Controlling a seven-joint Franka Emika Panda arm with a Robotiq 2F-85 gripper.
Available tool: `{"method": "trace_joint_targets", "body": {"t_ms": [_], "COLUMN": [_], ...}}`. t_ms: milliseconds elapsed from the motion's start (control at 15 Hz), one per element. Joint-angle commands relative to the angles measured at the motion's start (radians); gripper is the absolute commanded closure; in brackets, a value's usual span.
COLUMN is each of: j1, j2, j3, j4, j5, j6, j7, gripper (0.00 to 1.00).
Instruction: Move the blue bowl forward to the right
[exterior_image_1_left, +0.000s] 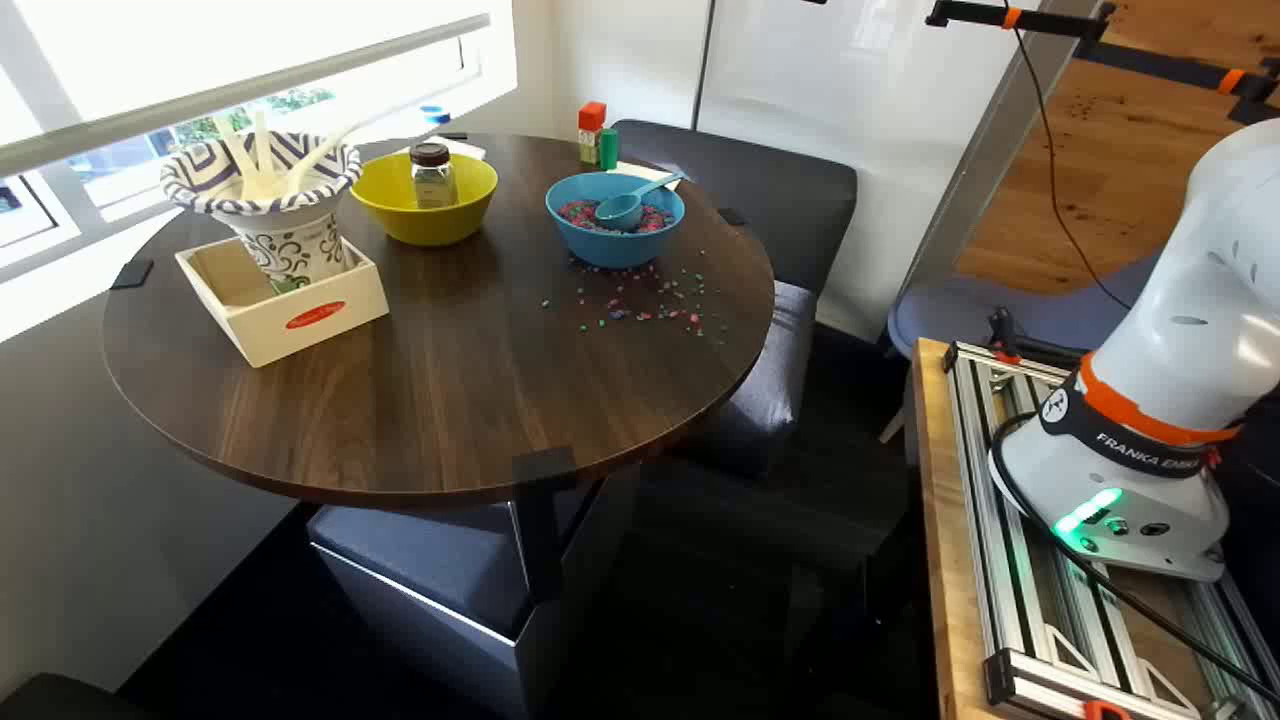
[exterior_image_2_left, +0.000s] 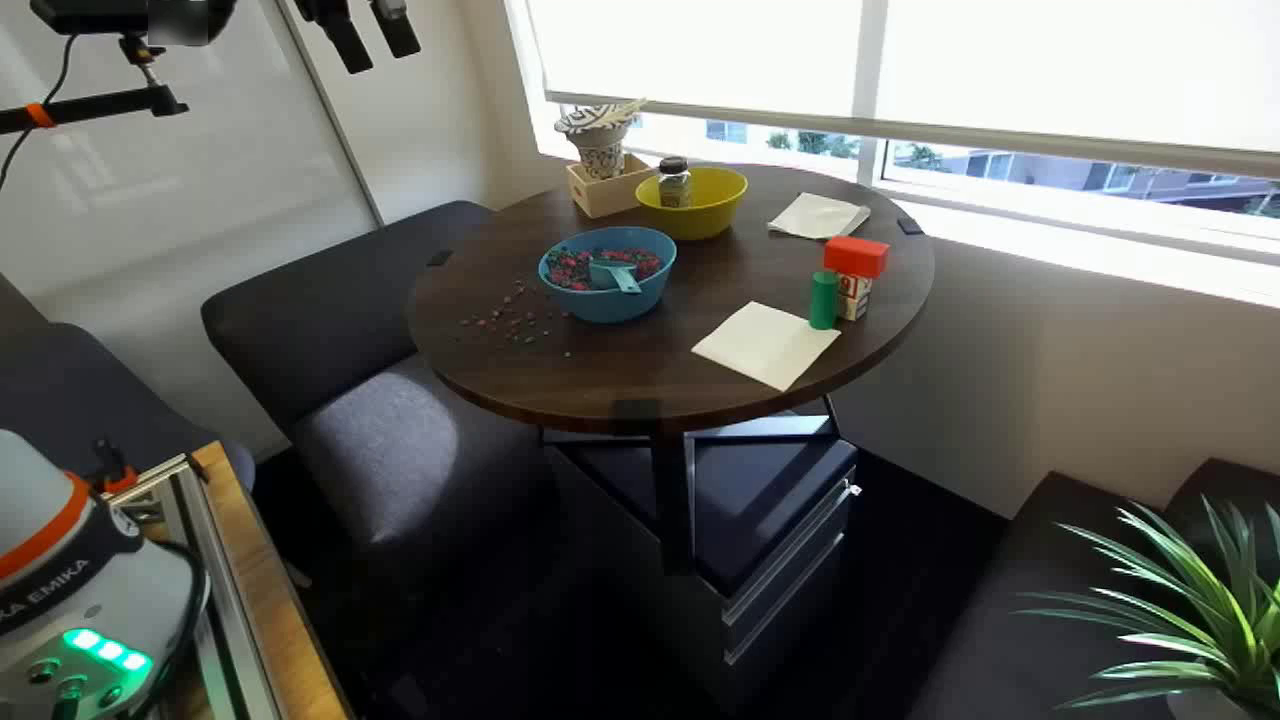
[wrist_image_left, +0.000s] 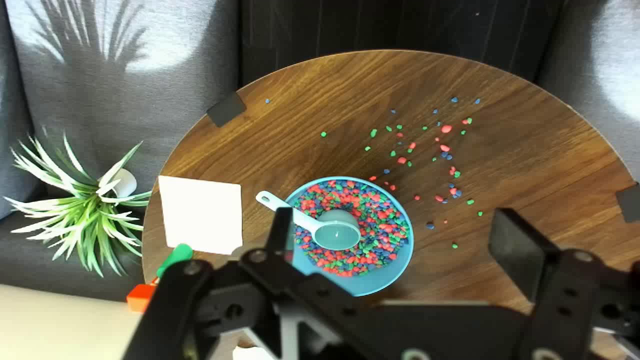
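The blue bowl stands upright on the round wooden table in both exterior views (exterior_image_1_left: 615, 245) (exterior_image_2_left: 612, 307) and the wrist view (wrist_image_left: 372, 282). Red, green and blue bits lie inside it. A light-blue scoop (wrist_image_left: 336, 231) rests on the bits, its handle over the rim. My gripper (wrist_image_left: 397, 225) is open and empty, well above the table. In the wrist view its left finger covers part of the bowl's left side, and the right finger appears over wood. The gripper also shows high at the top of an exterior view (exterior_image_2_left: 372, 45), apart from the bowl.
The yellow bowl (exterior_image_2_left: 705, 222) with a jar (exterior_image_2_left: 674, 185) stands near the blue bowl. A box (exterior_image_1_left: 320, 320) holds a patterned cup (exterior_image_1_left: 295, 245). Loose bits (wrist_image_left: 445, 147) lie beside the blue bowl. A paper sheet (exterior_image_2_left: 765, 345), a green cylinder (exterior_image_2_left: 824, 300) and a red-topped container (exterior_image_2_left: 856, 258) are near the table's edge.
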Motion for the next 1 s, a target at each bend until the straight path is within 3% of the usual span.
{"method": "trace_joint_targets", "body": {"t_ms": [0, 267, 333, 400, 933], "j1": [0.012, 0.012, -0.007, 0.004, -0.067], "j2": [0.001, 0.001, 0.034, 0.050, 0.270], "j3": [-0.009, -0.009, -0.009, -0.038, -0.143], "j4": [0.002, 0.002, 0.017, 0.012, -0.131], "j5": [-0.005, -0.005, 0.027, 0.080, 0.276], "j6": [-0.003, -0.003, -0.012, 0.003, 0.217], "j7": [0.005, 0.005, 0.084, 0.073, 0.184], "gripper": [0.00, 0.00, 0.00, 0.00, 0.00]}}
